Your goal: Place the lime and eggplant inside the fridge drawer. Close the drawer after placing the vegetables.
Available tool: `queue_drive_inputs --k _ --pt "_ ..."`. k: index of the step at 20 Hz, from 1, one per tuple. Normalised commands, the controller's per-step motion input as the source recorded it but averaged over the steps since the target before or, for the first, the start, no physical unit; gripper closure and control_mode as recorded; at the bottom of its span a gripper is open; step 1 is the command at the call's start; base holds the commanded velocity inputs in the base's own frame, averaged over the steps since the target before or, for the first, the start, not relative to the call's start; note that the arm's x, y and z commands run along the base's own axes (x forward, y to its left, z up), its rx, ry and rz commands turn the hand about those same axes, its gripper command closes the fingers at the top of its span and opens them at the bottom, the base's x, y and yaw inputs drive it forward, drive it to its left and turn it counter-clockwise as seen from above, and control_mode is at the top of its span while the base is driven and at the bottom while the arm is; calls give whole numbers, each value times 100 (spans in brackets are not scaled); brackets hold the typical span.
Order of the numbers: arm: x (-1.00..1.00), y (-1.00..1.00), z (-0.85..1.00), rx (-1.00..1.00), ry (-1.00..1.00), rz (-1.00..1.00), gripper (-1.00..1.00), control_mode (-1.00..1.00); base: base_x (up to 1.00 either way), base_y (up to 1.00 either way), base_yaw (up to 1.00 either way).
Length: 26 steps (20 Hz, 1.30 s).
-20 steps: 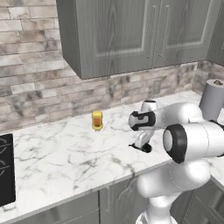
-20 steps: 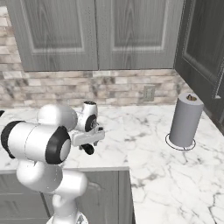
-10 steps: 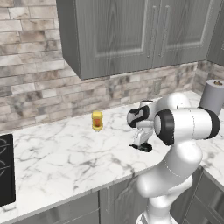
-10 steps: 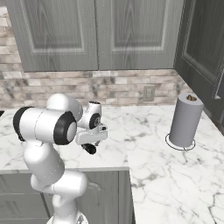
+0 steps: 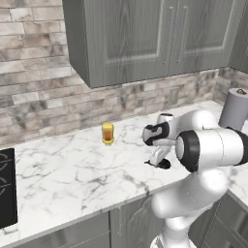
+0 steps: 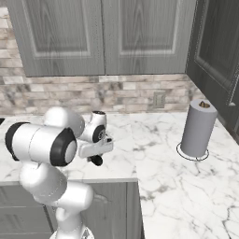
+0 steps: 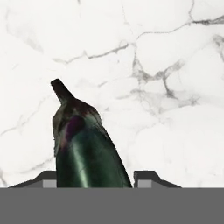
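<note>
eggplant (image 7: 85, 144) on counter (image 7: 166, 52), between claw (image 7: 94, 177) fingers, jar (image 5: 107, 133) far left

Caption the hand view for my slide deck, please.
Gripper closing around the dark eggplant on the marble counter.

My arm folds in closer to my base than a second ago, and my tool (image 7: 94, 179), open then, now closes around the eggplant (image 7: 83, 140) low on the marble surface (image 7: 166, 57).
</note>
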Motion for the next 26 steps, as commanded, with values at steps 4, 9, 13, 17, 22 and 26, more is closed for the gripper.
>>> queue_drive_inputs --k 4,9,13,17,22,26 --pt "-13 15 93 0 -17 -5 100 -100 0 0 0" --pt "-76 18 100 0 -19 -9 100 -100 0 0 0" --pt "-100 0 90 2 -19 -12 100 -100 0 0 0" --pt "-100 0 38 4 -25 -12 100 -100 0 0 0" --pt "-64 -1 4 0 -18 -7 100 -100 0 0 0" --pt "0 0 4 0 0 0 100 -100 0 0 0"
